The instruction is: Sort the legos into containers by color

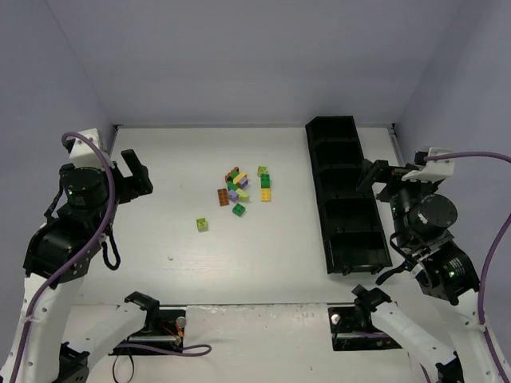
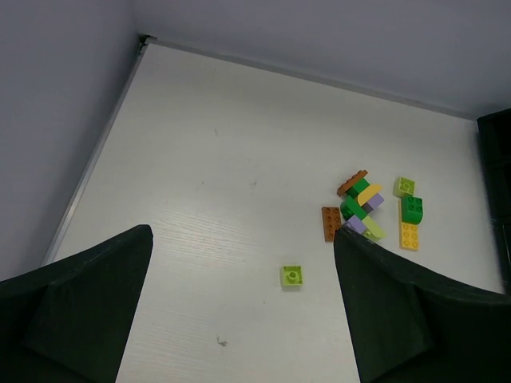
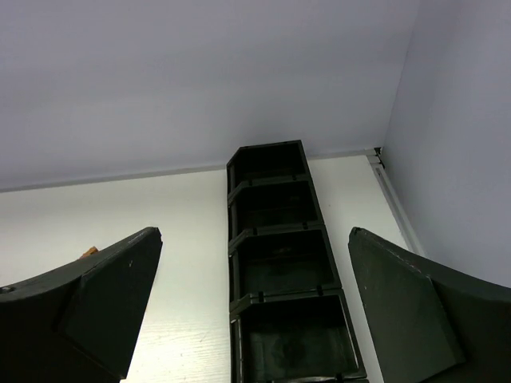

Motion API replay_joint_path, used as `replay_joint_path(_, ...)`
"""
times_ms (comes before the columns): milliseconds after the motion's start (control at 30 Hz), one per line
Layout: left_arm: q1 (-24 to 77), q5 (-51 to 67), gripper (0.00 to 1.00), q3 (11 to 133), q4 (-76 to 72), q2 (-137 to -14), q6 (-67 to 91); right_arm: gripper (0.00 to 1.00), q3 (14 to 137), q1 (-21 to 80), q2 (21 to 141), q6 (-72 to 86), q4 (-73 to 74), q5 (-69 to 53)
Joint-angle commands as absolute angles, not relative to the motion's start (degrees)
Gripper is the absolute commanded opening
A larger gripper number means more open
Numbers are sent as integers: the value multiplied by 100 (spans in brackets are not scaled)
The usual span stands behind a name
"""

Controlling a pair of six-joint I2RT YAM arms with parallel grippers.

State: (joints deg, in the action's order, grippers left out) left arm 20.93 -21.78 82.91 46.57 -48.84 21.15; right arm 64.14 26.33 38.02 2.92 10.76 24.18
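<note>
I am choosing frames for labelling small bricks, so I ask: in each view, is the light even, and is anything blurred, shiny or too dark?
Top external: soft even light, faint shadows, legos small but distinct, the black tray nearly featureless inside. Left wrist: legos sharp, jaws of the left gripper dark, without detail. Right wrist: tray in focus, faint sheen on its floors, jaws of the right gripper dark.

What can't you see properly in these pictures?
- Top view: the bricks are too small and heaped to count.
- Left wrist view: the left claw covers the heap's near edge; the tray is cut off at the right.
- Right wrist view: the right claw hides all bricks but an orange scrap; the bottom edge cuts the tray's nearest box.
</note>
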Motion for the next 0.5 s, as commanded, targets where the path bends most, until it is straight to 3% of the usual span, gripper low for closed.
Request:
replay_joint_path(0, 2065, -2311, 88, 8561, 4544, -5044, 2030, 100, 6513, 2637, 3867, 369, 914, 2382)
replay_joint_path(467, 2057, -1961, 88, 8104, 4631, -5378, 2962, 100, 6416, 2637, 4666, 817, 1116, 1188)
